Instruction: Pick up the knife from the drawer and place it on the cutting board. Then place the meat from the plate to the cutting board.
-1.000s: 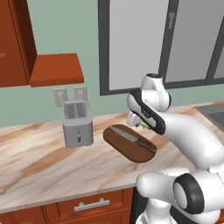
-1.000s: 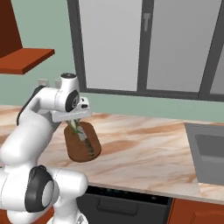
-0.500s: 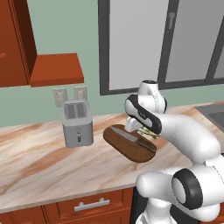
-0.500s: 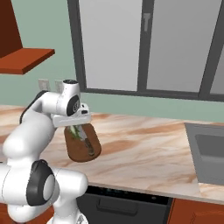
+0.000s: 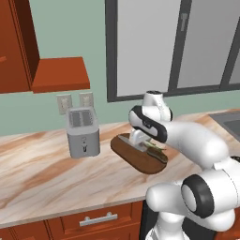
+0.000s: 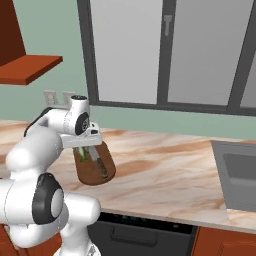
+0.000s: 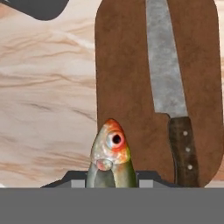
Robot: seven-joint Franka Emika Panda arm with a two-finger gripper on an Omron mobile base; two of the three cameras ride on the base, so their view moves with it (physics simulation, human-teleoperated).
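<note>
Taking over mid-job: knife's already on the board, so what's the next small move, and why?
Probably lower a little, then open. The gripper holds the meat, a fish, above the cutting board beside the knife; how high it hangs is unclear.

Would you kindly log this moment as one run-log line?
pincer: shut on meat | meat: over cutting board | knife: on cutting board

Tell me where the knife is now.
In the hand view, the knife lies flat on the cutting board, beside the fish.
</note>
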